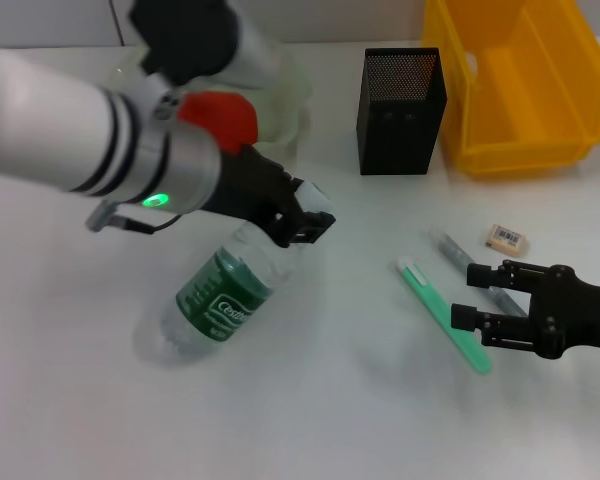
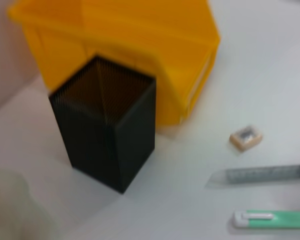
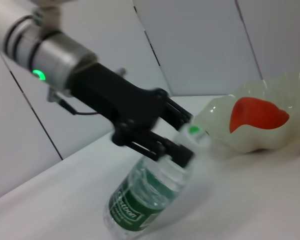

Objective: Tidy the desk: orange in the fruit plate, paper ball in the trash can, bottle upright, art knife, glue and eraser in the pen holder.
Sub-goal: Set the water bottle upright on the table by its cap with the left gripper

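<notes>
A: Head view: left gripper [image 1: 298,222] clamping bottle [image 1: 220,296] at its neck, bottle leaning, cap end far-right, base near-left

B: Right wrist view agreeing. Right gripper [image 1: 463,297] hanging open near right, by the art knife [image 1: 443,312]

Bottle [image 1: 220,300] clear glossy plastic; pen holder [image 1: 400,98] matt black mesh.

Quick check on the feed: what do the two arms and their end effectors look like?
Left arm: white casing, black bands, silver wrist with a green light and a thin cable. Left end effector: black, with slim linkage fingers. Right end effector: black, two fingers, small white label.
</notes>
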Action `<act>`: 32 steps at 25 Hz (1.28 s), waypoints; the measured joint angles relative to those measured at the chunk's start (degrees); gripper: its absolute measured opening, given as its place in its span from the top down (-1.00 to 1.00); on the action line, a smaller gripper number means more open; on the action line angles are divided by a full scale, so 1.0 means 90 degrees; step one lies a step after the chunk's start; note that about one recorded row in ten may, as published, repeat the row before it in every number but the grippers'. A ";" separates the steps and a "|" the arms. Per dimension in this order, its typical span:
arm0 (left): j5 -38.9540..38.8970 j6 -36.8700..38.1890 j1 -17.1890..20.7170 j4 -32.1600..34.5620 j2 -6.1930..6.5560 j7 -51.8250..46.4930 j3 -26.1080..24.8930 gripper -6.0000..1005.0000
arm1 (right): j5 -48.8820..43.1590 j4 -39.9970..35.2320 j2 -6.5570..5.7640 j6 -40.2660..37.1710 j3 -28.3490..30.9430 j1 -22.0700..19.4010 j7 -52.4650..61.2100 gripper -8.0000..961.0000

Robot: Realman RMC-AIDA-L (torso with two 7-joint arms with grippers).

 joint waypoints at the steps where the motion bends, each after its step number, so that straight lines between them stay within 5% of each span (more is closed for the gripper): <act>1: -0.0100 -0.0005 0.0122 0.0107 0.0000 0.0134 -0.0046 0.11 | 0.0000 0.0007 0.0000 0.0002 0.0019 -0.0001 -0.0001 -0.54; 7: -0.1813 -0.0022 0.0932 0.0307 0.0007 0.1586 -0.0803 0.11 | 0.0000 0.0056 -0.0002 0.0009 0.0048 0.0035 0.0013 -0.54; 14: -0.4290 0.0230 0.1420 -0.0678 0.0017 0.3846 -0.1752 0.11 | 0.0003 0.0064 0.0005 0.0017 0.0161 0.0050 0.0044 -0.54; 22: -0.7300 0.1830 0.1006 -0.4200 0.0025 0.7455 -0.2750 0.12 | 0.0010 0.0078 0.0074 0.0014 0.0275 0.0091 0.0057 -0.54; 26: -0.7793 0.2702 0.0519 -0.6181 0.0027 0.9070 -0.3333 0.12 | 0.0010 0.0078 0.0115 0.0012 0.0288 0.0141 0.0058 -0.54; 32: -0.7832 0.2751 0.0399 -0.7143 0.0018 1.0336 -0.3648 0.12 | 0.0012 0.0094 0.0185 0.0047 0.0384 0.0229 0.0059 -0.54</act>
